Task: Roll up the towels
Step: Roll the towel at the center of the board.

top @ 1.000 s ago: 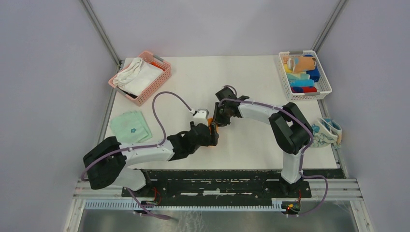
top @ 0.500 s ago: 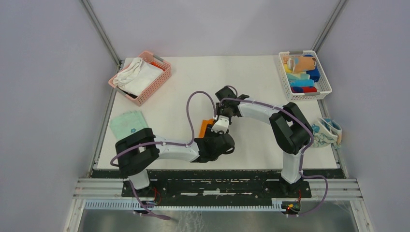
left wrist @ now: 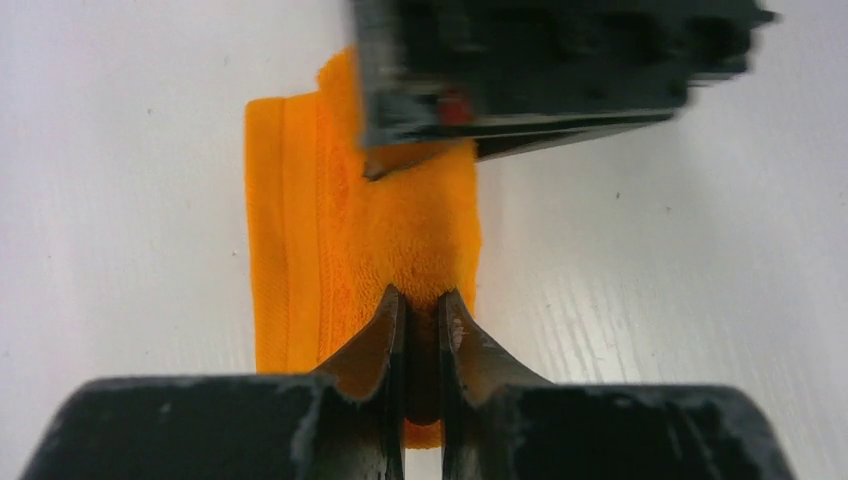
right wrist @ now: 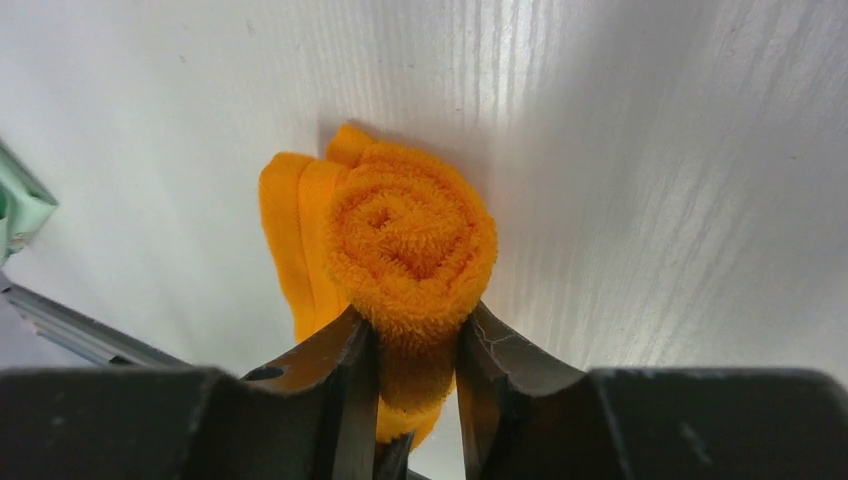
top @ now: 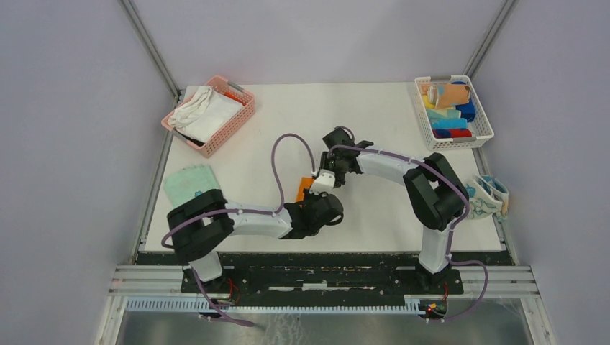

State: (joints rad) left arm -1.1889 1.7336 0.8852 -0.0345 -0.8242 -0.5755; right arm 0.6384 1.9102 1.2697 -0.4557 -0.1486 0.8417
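Orange towel, soft light terry, is lying mid table, rolled w/ a flat tail showing. R gripper is clamping one roll end btwn its fingers. L gripper fingers are sitting nearly together, apparently pinching the opposite end. Cloth is squashing easily, so gripping both ends suits.

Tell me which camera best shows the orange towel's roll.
Right wrist: the orange towel faces it end-on, spiral clear, held by the right gripper. Left wrist shows only its side; top view, just an orange sliver.
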